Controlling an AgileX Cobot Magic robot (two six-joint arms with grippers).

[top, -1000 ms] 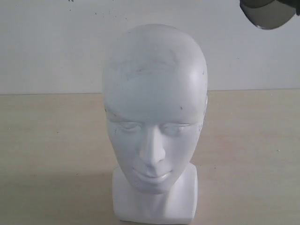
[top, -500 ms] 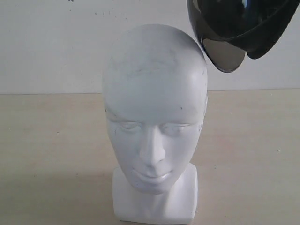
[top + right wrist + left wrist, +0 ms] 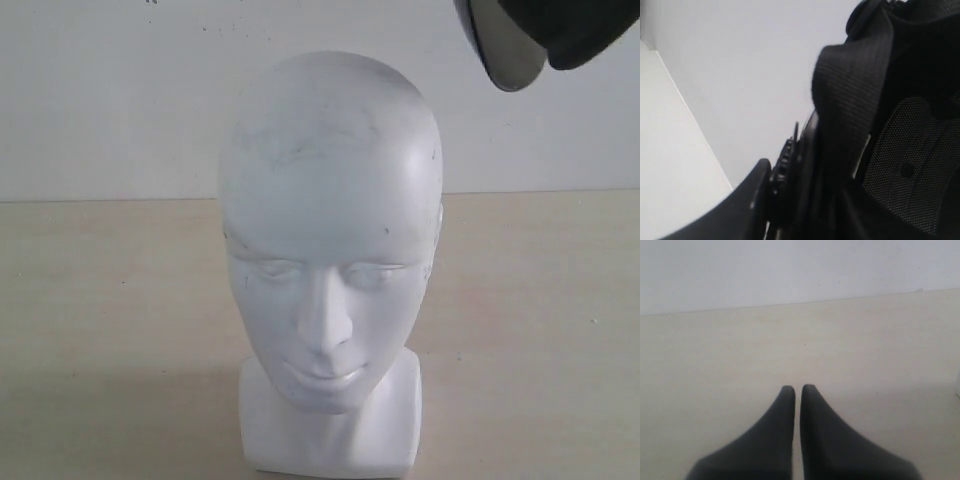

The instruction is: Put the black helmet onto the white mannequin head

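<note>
I am looking at a glossy white bald mannequin head (image 3: 330,230) whose smooth moulded skin is showing faint grey scuffs. The glossy black open-face helmet (image 3: 592,35) is giving off a shine, and its smoky tinted visor (image 3: 512,58) is gleaming like smooth plastic. Its black woven webbing strap (image 3: 850,100) and fine mesh cloth lining (image 3: 912,165) are looking coarse. My left pincer (image 3: 797,388) is showing smooth matt black over the pale, matt wood-grain tabletop (image 3: 715,365).
</note>
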